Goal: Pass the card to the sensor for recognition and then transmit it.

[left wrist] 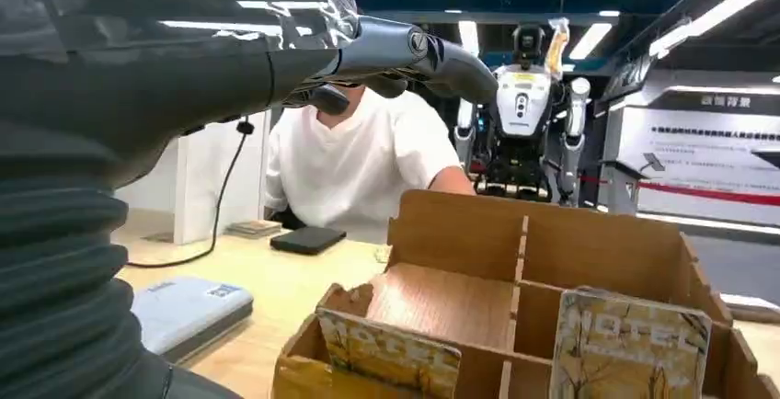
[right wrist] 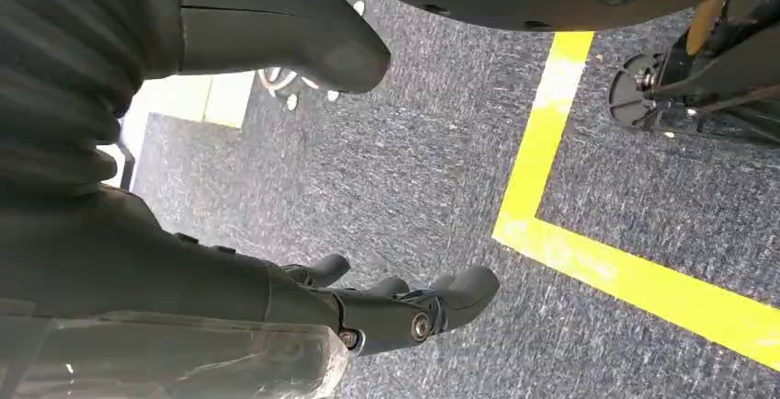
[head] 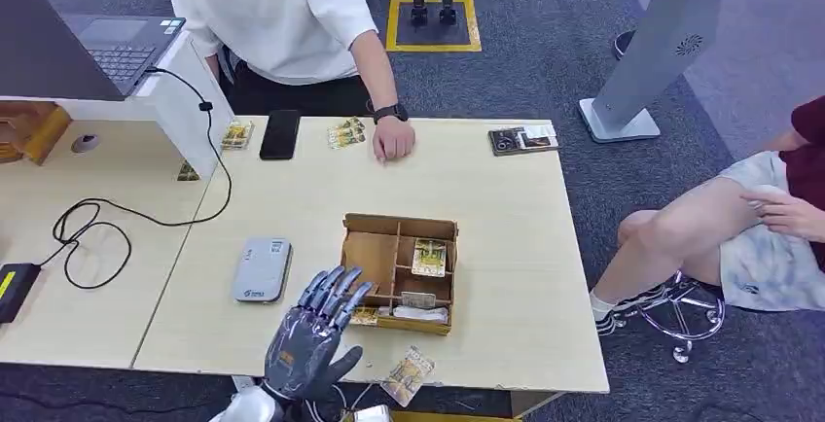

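Hovering empty-fingered and spread, left hand (head: 316, 330) beside yellowish picture-printed card (head: 430, 257) upright in wooden box (head: 370, 252).

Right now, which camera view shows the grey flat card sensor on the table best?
The head view: the grey flat card sensor lies whole on the light wooden table, just beyond the left hand, left of the brown compartment box. The left wrist view catches it at a slant, partly behind the forearm. The right wrist view faces carpet.

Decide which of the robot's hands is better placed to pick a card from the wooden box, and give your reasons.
Left. The left hand hovers open at the wooden box, beside its cards; the right hand hangs over the carpet floor.
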